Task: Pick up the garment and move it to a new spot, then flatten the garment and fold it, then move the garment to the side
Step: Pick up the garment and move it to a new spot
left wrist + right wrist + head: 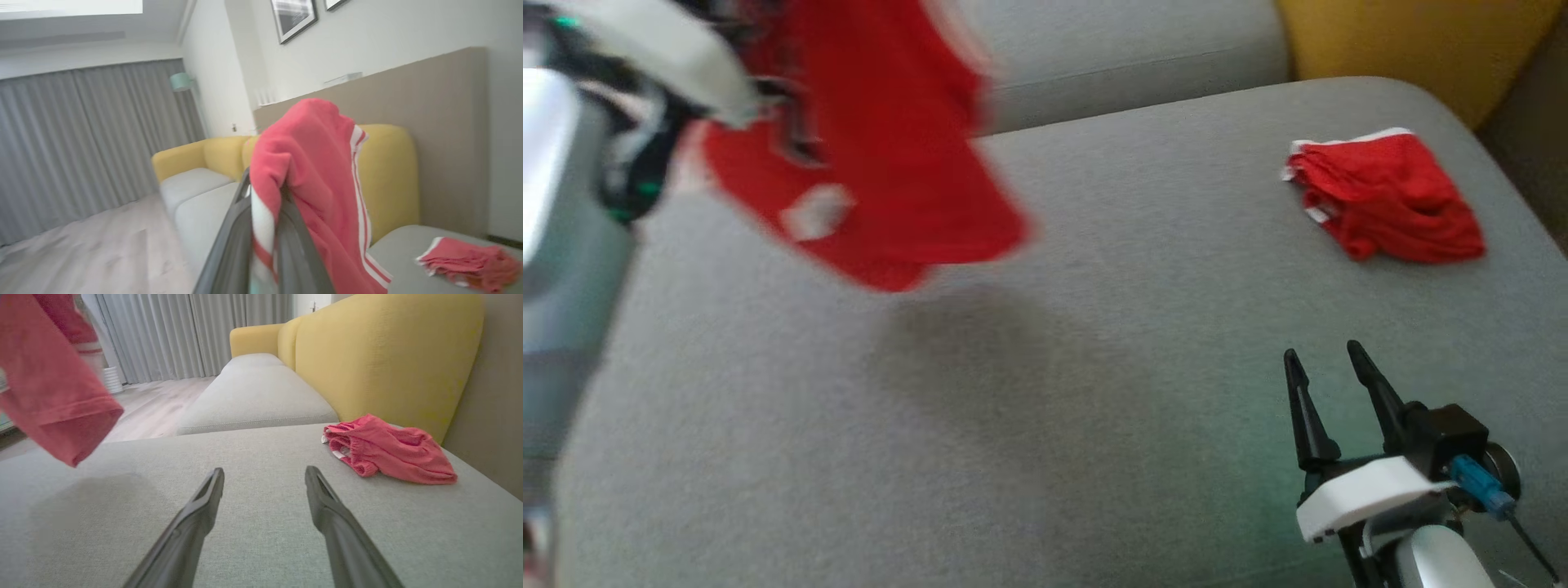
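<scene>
Two red pieces here: the red garment (874, 163), w/ white side stripes, hangs in the air from the left pincer (265, 185), up at the left of the head view. It's above the left part of the grey sofa seat (1045, 425), its shadow on the cushion below, apparently not touching. Left pincer is clenched on a bunched bit of fabric nr the striped edge, cloth draped over both fingers. Right pincer (1323, 353) is released, jaws wide, nothing btw them, low over the seat at front right. Second red piece (1384, 196) lies crumpled on the seat nr the yellow backrest (388, 355), well apart from both pincers. Handling, my guess: light, soft knit w/ no stiffness, so it'll droop & swing from one grip pt and bunch when set down. Not fragile, but a shallow pinch on thin cloth may slip. Best holds prob. doubled edges, i.e. stripe seam or lower hem (81, 428). For flattening, right pincer should take that hem so the cloth pulls taut btw the two.
</scene>
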You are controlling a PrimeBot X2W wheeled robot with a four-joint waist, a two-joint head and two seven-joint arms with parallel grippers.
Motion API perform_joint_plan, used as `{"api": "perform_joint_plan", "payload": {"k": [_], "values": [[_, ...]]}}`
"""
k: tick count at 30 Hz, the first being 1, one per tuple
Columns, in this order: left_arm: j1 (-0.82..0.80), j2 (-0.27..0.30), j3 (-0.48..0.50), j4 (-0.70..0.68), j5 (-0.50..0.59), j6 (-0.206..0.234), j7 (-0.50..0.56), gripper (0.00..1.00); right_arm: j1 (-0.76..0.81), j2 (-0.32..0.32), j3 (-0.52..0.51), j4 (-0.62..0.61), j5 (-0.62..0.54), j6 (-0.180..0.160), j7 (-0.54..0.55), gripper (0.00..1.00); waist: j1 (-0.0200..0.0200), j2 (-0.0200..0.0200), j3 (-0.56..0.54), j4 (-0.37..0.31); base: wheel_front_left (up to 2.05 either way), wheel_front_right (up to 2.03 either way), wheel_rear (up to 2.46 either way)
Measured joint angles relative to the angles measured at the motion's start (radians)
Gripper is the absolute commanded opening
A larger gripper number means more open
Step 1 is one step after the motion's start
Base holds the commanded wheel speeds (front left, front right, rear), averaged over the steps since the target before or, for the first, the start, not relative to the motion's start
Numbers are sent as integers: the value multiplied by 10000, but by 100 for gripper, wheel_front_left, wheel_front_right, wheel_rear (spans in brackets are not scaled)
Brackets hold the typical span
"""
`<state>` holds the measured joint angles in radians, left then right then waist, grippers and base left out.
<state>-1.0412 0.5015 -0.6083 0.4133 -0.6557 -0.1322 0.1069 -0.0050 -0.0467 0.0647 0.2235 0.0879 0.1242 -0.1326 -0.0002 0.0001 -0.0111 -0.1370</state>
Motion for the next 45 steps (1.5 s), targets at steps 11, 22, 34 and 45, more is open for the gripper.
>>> {"api": "perform_joint_plan", "payload": {"k": [11,22,34,45], "values": [[2220,-932,-21,199,-1120,838,-94,4,-135,4,272,2,150,0,-107,100,3,0,858,-463,0,0,0],[3761,-993,115,3373,-1363,1131,-1158,100,-1010,4,374,265,180,0,-355,100,4,-1,2013,-703,0,0,0],[3634,-999,94,3687,-1156,516,-2499,100,-1015,4,150,598,69,0,-360,100,2,0,1362,36,0,0,0],[5605,-999,-180,1965,-1028,794,-3206,100,-27,4,-198,627,-15,0,-343,100,0,0,8,1034,0,0,0]]}}
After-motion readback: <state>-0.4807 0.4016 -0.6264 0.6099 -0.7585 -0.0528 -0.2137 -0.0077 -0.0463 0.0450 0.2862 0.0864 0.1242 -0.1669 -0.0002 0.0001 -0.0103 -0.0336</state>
